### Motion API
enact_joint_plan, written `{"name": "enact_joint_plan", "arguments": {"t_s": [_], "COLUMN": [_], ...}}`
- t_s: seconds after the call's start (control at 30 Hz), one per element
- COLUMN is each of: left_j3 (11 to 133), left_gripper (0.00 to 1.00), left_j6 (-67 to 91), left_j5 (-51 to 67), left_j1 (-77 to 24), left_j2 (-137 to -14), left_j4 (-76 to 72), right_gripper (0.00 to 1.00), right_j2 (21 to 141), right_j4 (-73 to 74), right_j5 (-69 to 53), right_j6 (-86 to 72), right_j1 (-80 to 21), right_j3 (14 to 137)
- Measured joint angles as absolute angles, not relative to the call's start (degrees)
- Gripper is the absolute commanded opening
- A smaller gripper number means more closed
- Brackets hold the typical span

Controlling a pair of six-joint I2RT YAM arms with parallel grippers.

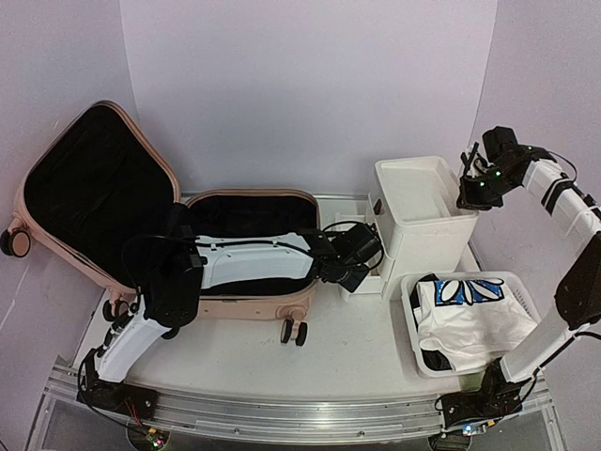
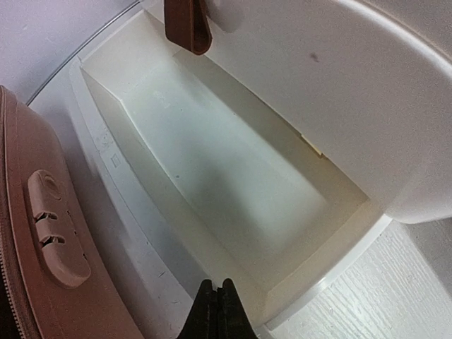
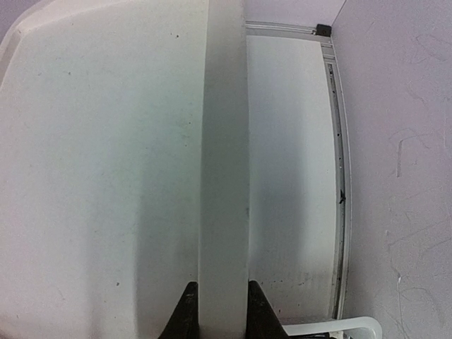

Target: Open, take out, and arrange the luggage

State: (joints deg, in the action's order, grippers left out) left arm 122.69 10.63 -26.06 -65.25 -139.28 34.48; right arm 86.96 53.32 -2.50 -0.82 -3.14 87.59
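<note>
The luggage (image 1: 94, 188), a pale-pink hard-shell suitcase, lies open at the left, with black lining showing in both halves. Its lid leans toward the left wall. My left arm reaches across its lower half. My left gripper (image 1: 362, 268) (image 2: 217, 286) is shut with nothing in it, just over the near edge of a pulled-out white drawer (image 2: 134, 155). The pink shell (image 2: 42, 282) is at the left of the left wrist view. My right gripper (image 1: 467, 199) (image 3: 223, 286) is shut on the raised top rim (image 3: 224, 141) of the white drawer unit (image 1: 423, 235).
A brown handle (image 2: 187, 25) hangs on the drawer unit's front above the open drawer. A white perforated basket (image 1: 413, 282) at the front right holds a white garment with a blue pattern (image 1: 470, 315). The table's right rail (image 3: 337, 176) runs along the wall.
</note>
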Motion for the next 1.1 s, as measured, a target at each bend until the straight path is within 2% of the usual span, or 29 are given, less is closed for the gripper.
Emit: {"name": "enact_joint_plan", "arguments": {"t_s": [0.07,0.23,0.5,0.7,0.73,0.83,0.93,1.0,1.1], "left_j3": [123.4,123.8,120.9,116.5,115.5,111.9,107.7,105.1,101.9], "left_gripper": [0.05,0.21,0.57,0.66,0.67,0.70,0.73,0.75,0.78], "left_j6": [10.6,9.6,6.0,4.2,4.1,3.9,3.5,2.9,2.2], "left_j5": [-25.2,-22.3,-15.4,-9.3,-8.3,-5.1,-1.7,0.1,2.3], "left_j1": [-65.3,-65.2,-64.9,-64.4,-64.2,-63.1,-60.9,-59.0,-56.1], "left_j2": [-139.9,-140.0,-134.4,-123.9,-121.9,-116.4,-111.0,-107.9,-103.8], "left_j4": [34.1,34.1,35.1,34.4,34.1,33.0,32.2,31.8,31.7], "right_gripper": [0.00,0.00,0.00,0.01,0.07,0.42,0.66,0.76,0.83], "right_j2": [86.6,86.2,86.0,88.3,88.6,89.3,89.1,88.2,86.2], "right_j4": [53.2,52.6,52.2,54.9,55.3,56.6,58.2,58.4,60.5], "right_j5": [-2.5,-2.3,-0.8,-1.5,-1.7,-1.9,-2.1,-2.6,-3.1], "right_j6": [-1.2,-1.6,-0.8,2.1,2.5,3.2,4.0,4.3,4.2], "right_j1": [-3.1,-3.1,-3.0,-2.2,-2.2,-2.0,-2.0,-2.0,-2.0], "right_j3": [87.2,86.6,86.3,89.8,90.3,91.6,94.3,97.2,101.4]}}
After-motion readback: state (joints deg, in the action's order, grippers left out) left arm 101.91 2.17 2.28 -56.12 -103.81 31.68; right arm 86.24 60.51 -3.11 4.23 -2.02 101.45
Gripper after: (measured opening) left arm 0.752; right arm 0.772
